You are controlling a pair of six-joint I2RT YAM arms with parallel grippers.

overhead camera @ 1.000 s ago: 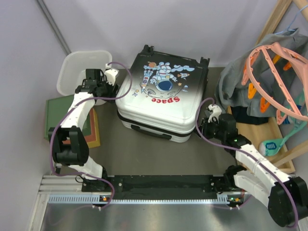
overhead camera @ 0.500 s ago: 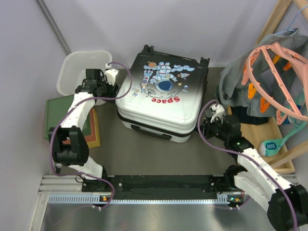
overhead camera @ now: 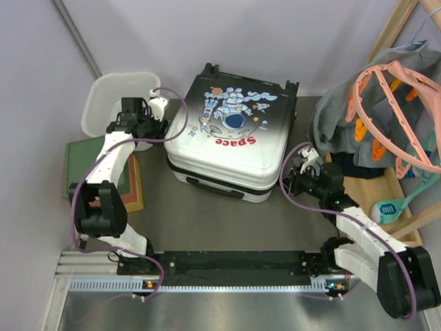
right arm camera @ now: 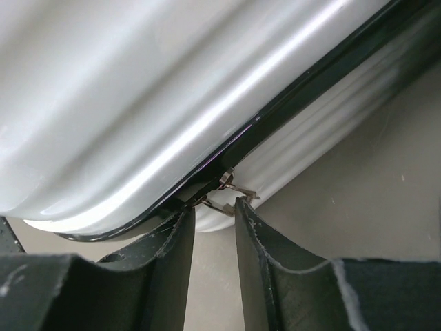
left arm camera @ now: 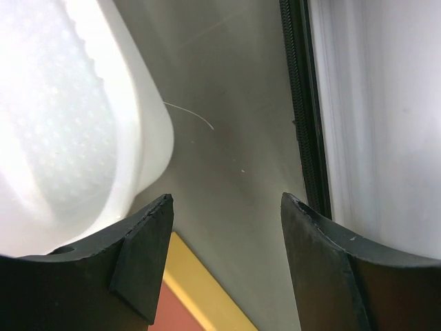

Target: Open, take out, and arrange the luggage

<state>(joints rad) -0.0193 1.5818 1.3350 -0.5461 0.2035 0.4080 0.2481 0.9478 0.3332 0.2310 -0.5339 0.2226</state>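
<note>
The luggage (overhead camera: 231, 134) lies flat and closed, astronaut print up, in the middle of the table. My right gripper (overhead camera: 289, 181) is low at its near right corner. In the right wrist view its jaws (right arm camera: 215, 207) stand open by a narrow gap. Two metal zipper pulls (right arm camera: 231, 189) hang from the luggage (right arm camera: 138, 89) seam right at the fingertips, and the gap below them is empty. My left gripper (overhead camera: 157, 126) is open, pointing down between the white basket (overhead camera: 117, 96) and the luggage's left side (left arm camera: 386, 117), with nothing between its fingers (left arm camera: 226, 200).
Green-topped stacked boxes (overhead camera: 86, 162) sit at the left; their yellow and red edge (left arm camera: 186, 289) shows below the left jaws. The basket wall (left arm camera: 69, 124) is close to the left finger. A clothes pile (overhead camera: 344, 117), pink hangers (overhead camera: 393, 103) and a wooden rack (overhead camera: 393, 200) fill the right.
My right wrist has shifted slightly down and in at the luggage's corner, and its jaws have parted a little. The left arm has stayed put.
</note>
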